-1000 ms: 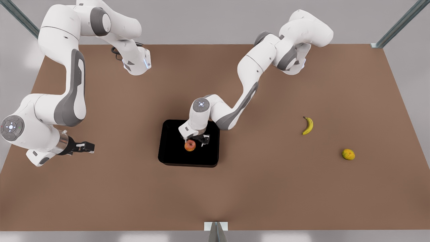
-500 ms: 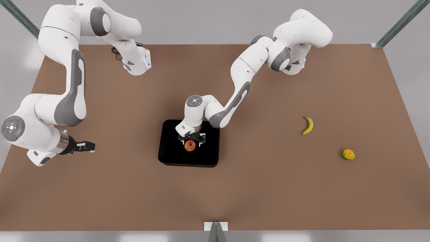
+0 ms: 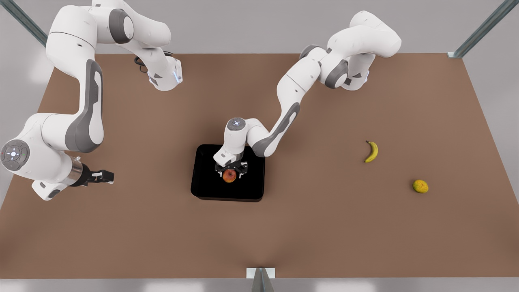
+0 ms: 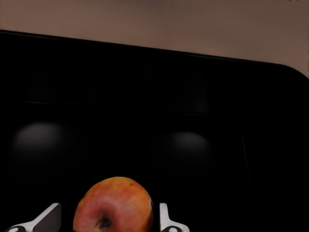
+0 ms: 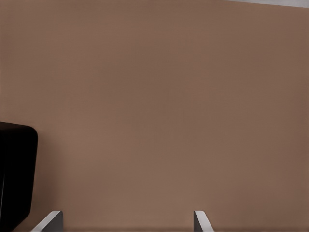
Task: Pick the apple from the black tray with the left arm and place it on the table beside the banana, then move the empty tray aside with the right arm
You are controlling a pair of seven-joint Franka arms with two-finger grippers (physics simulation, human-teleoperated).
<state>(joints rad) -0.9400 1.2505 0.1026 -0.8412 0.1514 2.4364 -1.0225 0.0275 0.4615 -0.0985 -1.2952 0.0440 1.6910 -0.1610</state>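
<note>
Matte black tray (image 3: pixel 204 190) sits mid-tabletop (image 3: pixel 324 235); apple (image 3: pixel 229 175) rests inside, near tray centre. Left hand (image 3: pixel 231 171) lowered over apple, fingers (image 4: pixel 166 220) spread and straddling fruit, not yet pinching: pre-grasp alignment. Banana (image 3: pixel 372 151) lies at 3 o'clock from tray, well apart, marking drop zone. Right hand (image 3: pixel 106 177) waits at 9 o'clock, fingers spread, kept clear until tray is empty.
</note>
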